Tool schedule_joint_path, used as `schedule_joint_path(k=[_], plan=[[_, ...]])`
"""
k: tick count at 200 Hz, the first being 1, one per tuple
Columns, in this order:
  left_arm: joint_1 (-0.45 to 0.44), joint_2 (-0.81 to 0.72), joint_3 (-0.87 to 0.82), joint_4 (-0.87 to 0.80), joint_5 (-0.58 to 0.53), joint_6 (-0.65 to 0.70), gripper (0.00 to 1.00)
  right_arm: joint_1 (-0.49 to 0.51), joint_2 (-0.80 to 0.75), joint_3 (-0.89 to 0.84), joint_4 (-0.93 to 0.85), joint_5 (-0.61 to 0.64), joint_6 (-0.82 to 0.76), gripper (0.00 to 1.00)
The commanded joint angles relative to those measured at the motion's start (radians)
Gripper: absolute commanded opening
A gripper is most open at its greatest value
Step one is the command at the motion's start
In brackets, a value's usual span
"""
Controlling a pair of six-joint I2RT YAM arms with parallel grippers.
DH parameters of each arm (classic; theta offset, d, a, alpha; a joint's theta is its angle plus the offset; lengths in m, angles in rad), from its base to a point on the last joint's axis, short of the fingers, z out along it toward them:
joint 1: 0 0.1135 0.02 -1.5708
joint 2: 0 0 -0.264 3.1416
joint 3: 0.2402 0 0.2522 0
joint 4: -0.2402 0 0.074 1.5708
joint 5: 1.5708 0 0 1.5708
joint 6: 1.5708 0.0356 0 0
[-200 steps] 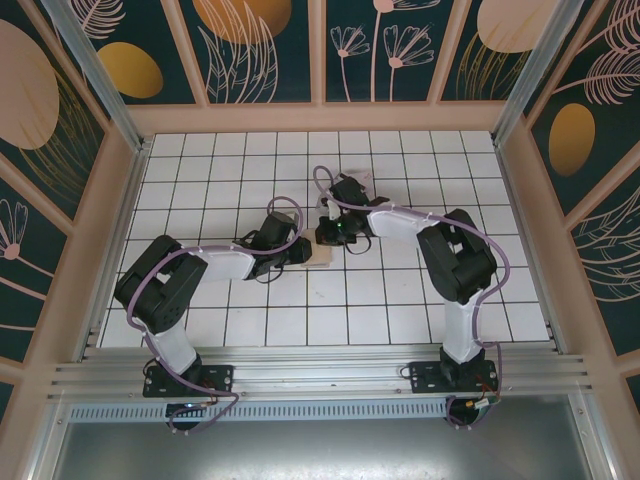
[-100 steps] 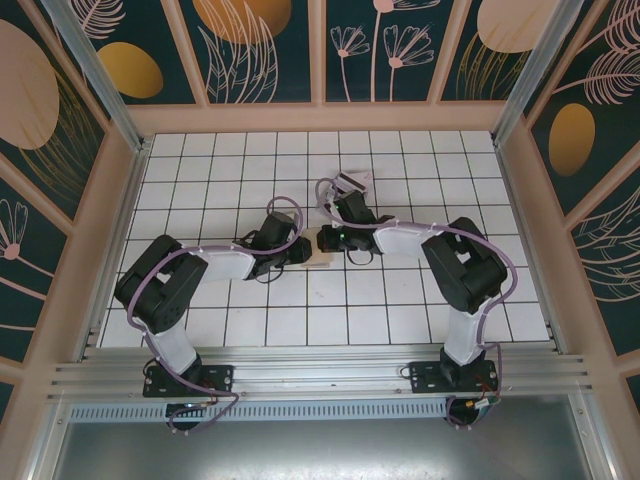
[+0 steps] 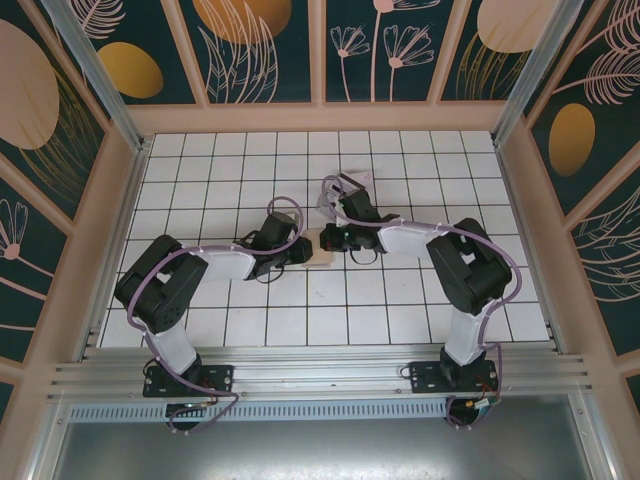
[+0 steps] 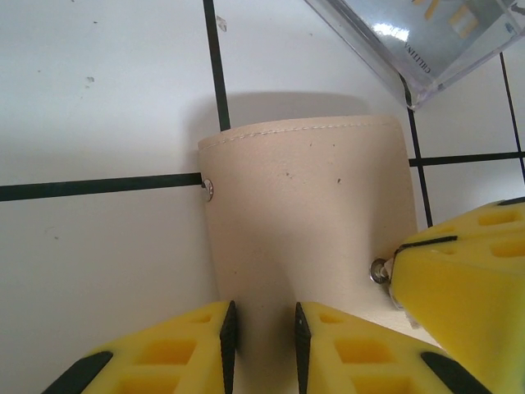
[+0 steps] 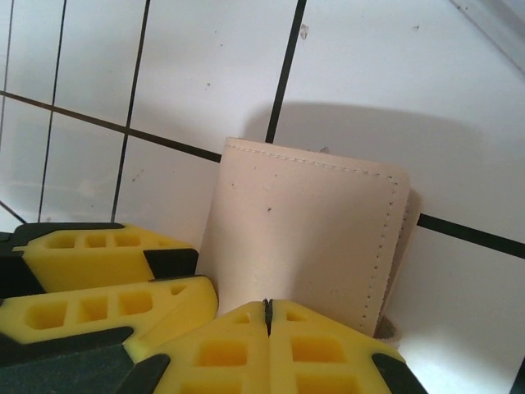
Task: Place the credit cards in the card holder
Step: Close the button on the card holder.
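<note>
Pinching card holder (image 4: 308,238), left end effector (image 4: 264,332) low; right end effector (image 5: 267,316) closed.

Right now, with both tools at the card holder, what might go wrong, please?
The left tool grips the card holder, which bows; squeezing harder may crease it. The right tool, shut, sits against the holder close to the left tool; they could collide. The credit cards lie beyond the holder, so fetching one means letting go.
</note>
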Motion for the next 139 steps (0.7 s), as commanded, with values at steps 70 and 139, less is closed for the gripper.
schedule_joint_path(k=[70,139], plan=[[-0.009,0.032,0.022,-0.012,0.035,0.010,0.28,-0.001,-0.003,0.063,-0.035,-0.048,0.007,0.03],[-0.010,0.036,0.033,-0.020,0.036,0.015,0.28,0.003,0.049,0.047,-0.058,0.001,-0.025,0.03]])
